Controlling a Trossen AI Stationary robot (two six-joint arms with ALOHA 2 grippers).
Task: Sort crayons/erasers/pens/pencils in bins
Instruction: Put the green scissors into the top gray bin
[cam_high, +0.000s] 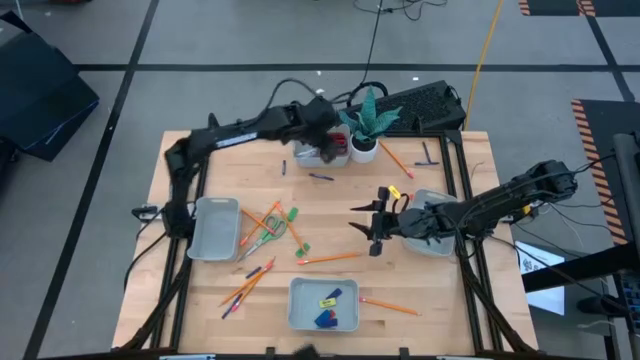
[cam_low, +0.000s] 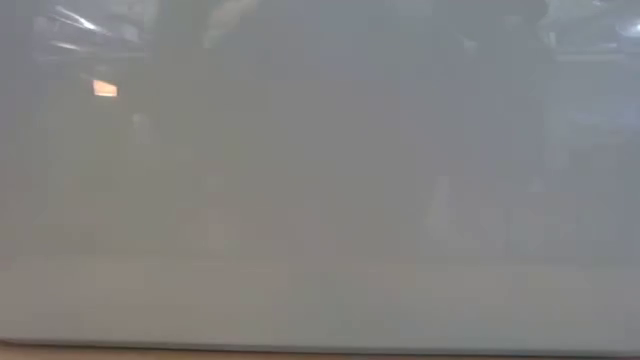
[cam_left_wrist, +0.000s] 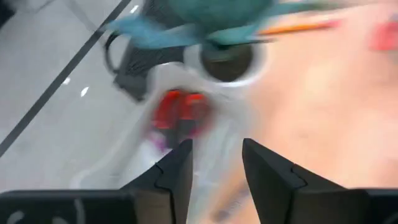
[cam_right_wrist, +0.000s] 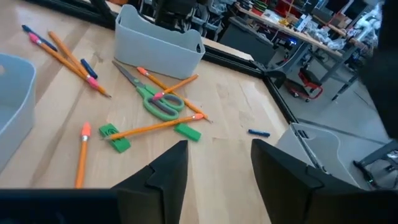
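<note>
- An orange pencil lies flat on the tabletop, just in front of and a little to the left of the right end effector. Its long axis runs roughly along the arm's reach, so I judge the wrist would not need to turn to close across it.
- That right end effector hovers over the middle of the tabletop with its fingers apart and nothing between them. In the right wrist view they frame mostly bare tabletop, with, to their left, a pencil lying between two green erasers, beside green-handled scissors.
- More pencils and pens lie scattered at the front left, nearer the left arm's base. A single pencil lies right of the front bin, which holds blue and yellow erasers.
- The left bin looks empty. The right bin is mostly hidden under the right arm.
- The left end effector is at the far edge, over the far bin beside the white plant pot. Its fingers are apart and empty, with something red below them in the bin.
- So the right arm is the nearer one to the central pencils and green erasers.
- A small dark pen lies near the far bin, closer to the left arm.
- No brand, label or writing can be read. The low view shows only a grey blur.
</note>
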